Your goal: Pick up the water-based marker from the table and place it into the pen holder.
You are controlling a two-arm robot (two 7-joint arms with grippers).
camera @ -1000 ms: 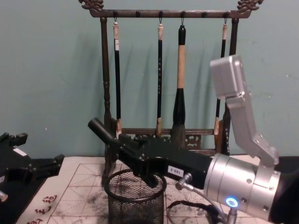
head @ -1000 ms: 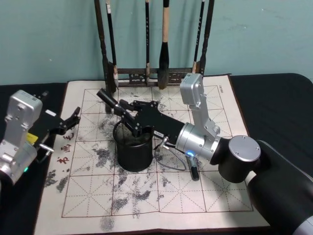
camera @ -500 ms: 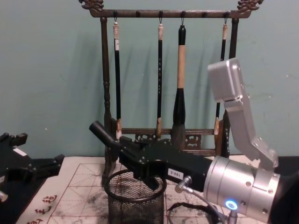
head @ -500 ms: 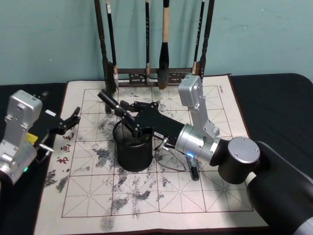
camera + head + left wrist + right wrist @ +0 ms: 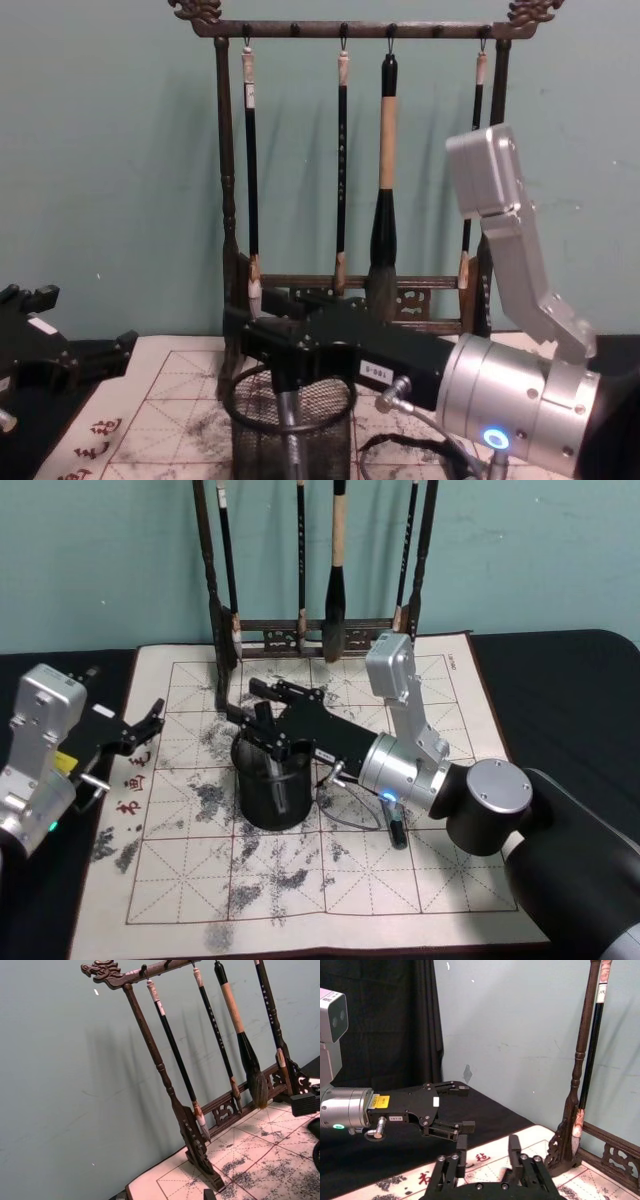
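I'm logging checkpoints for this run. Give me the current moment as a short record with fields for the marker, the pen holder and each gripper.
marker: upright inside the holder, seen through the mesh
pen holder: standing on the calligraphy mat, before the brush rack
right gripper: open, directly above the holder, holding nothing
left gripper: open, idle over the mat's left edge
task state: marker appears placed

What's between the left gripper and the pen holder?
Just bare, ink-smudged mat, per the head view. Left gripper hangs at its left edge; right gripper is over the pen holder.
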